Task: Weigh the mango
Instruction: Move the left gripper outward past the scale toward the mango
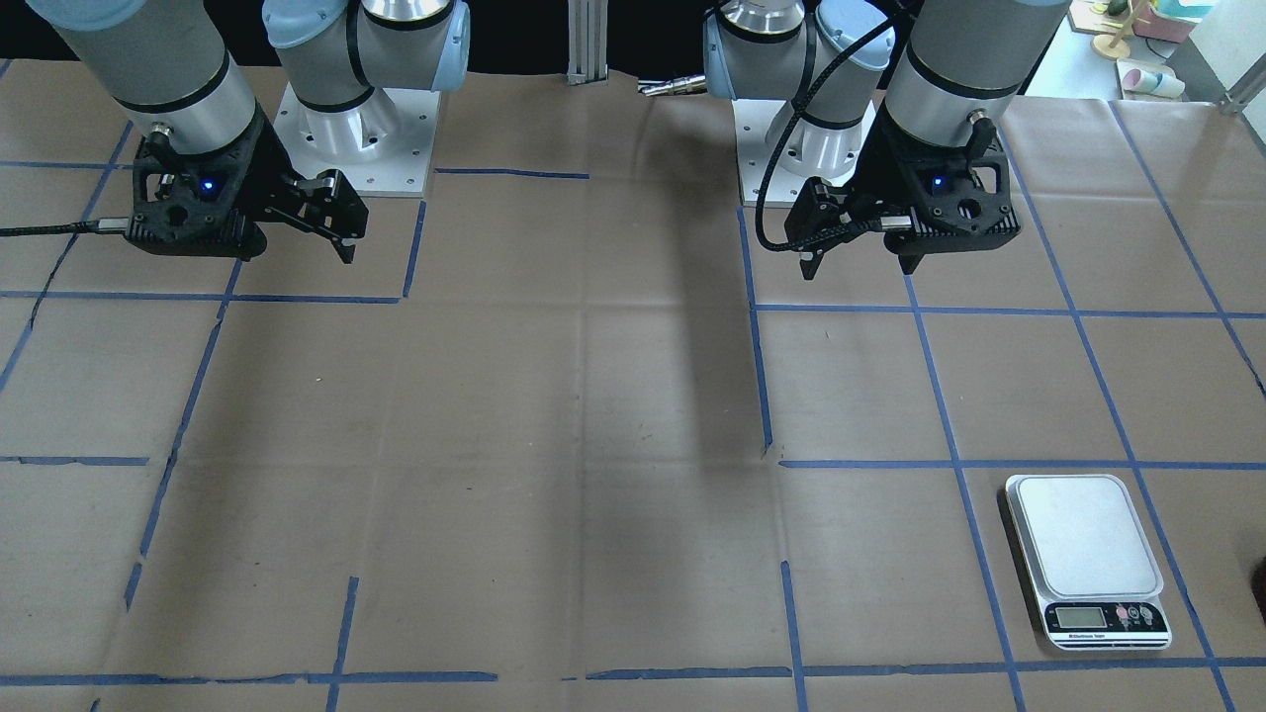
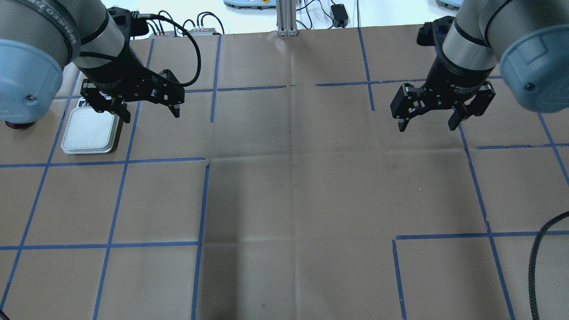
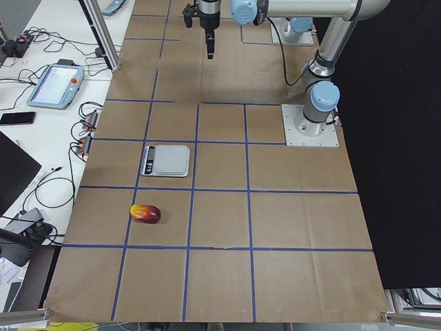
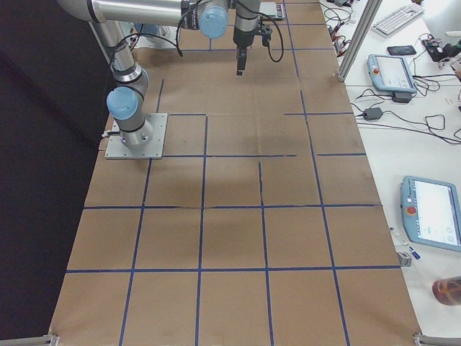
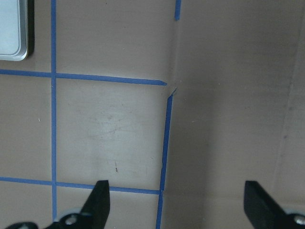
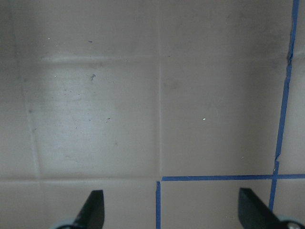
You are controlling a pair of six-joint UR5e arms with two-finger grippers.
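The mango [image 3: 145, 214] lies on the brown paper near the table's left end, red at one end and yellow at the other; only a dark red sliver of it [image 2: 15, 125] shows in the overhead view. The silver scale [image 2: 91, 131] sits a short way from it, with its platform bare, and also shows in the front view [image 1: 1083, 539] and the left side view [image 3: 169, 158]. My left gripper [image 2: 151, 115] hangs open and empty above the table, just right of the scale. My right gripper [image 2: 426, 126] hangs open and empty over the right half, far from both.
Blue tape lines divide the paper-covered table [image 2: 293, 186] into squares. Both arm bases [image 1: 356, 138] stand at the robot's edge. A corner of the scale shows in the left wrist view [image 5: 9, 28]. Teach pendants and cables lie on the white benches beyond the table [image 4: 432, 216].
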